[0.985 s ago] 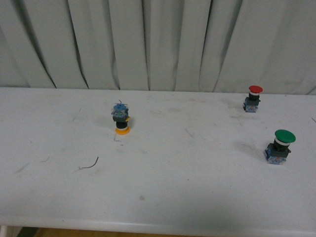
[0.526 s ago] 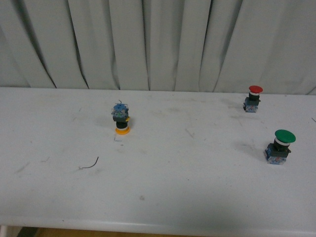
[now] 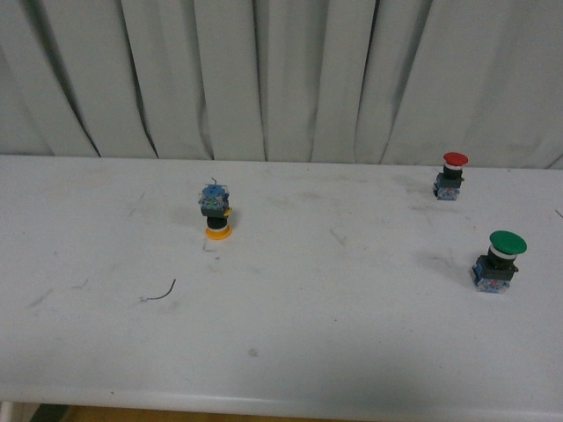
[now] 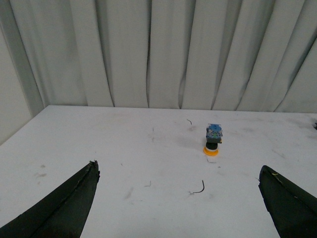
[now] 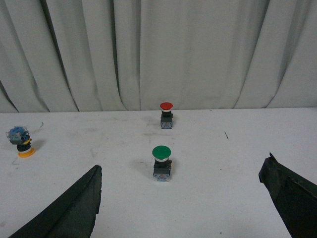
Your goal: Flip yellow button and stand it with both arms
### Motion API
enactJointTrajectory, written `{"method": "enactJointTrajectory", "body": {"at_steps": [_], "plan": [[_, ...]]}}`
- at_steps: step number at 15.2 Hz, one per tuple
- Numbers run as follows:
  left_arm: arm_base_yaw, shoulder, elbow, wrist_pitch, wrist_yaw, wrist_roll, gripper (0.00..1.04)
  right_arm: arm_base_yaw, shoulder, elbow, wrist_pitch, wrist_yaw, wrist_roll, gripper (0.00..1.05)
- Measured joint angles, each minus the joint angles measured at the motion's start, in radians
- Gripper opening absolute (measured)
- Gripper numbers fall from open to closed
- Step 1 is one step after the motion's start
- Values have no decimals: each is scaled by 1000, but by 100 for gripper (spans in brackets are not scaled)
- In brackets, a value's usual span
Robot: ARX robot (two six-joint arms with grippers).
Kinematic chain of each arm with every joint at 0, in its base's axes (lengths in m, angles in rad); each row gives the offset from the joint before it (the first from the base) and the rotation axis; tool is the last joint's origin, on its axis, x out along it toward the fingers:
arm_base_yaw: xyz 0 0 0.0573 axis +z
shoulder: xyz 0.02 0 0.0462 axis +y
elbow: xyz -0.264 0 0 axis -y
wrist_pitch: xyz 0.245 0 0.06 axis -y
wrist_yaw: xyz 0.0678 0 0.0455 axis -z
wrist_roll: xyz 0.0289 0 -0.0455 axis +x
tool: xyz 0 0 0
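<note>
**Button upside down, both claws wide and empty: the approach is not yet made**

The yellow button (image 3: 215,215) stands inverted on the tabletop (image 3: 308,308), cap down and blue contact block up, left of centre and well apart from the red button (image 3: 452,174) and green button (image 3: 500,259) on the right. Nothing touches it, so I judge the task to be at its first step, the reach.

The left claw (image 4: 178,168) is spread wide with nothing between its fingers, and the yellow button lies ahead of it, a little off its centre line. The right claw (image 5: 183,166) is just as wide and bare. It faces the green and red buttons, with the yellow one far off to one side of its picture.

The next move probably calls for the left arm to close in and take the button by its black collar or block. The right arm would swing across to receive it, so that it can be turned over and set down on the block.

The front view shows the whole layout but neither arm. Only the wrist views show how far the claws are open. The bent wire (image 4: 198,188) lying near the button is clearest from the left wrist.
</note>
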Motion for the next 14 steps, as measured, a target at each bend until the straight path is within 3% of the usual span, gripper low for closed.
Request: {"method": "enactJointTrajectory", "body": {"at_steps": [5,7,8,11,12,14], "plan": [[0,0,0,0,0,0,98,0,0,0,0,0,0,98],[-120,164,112,-237,-298,-128,98,0,0,0,0,0,0,98],[-91,184,133,-246,-375,-179,98,0,0,0,1,1,0,98],[68,372,180,31,-208,-168,98,0,0,0,0,0,0,98],[92,451,183,107,-162,-159,98,0,0,0,0,0,0,98],[111,793,269,402,-42,-113,98,0,0,0,0,0,0,98]]}}
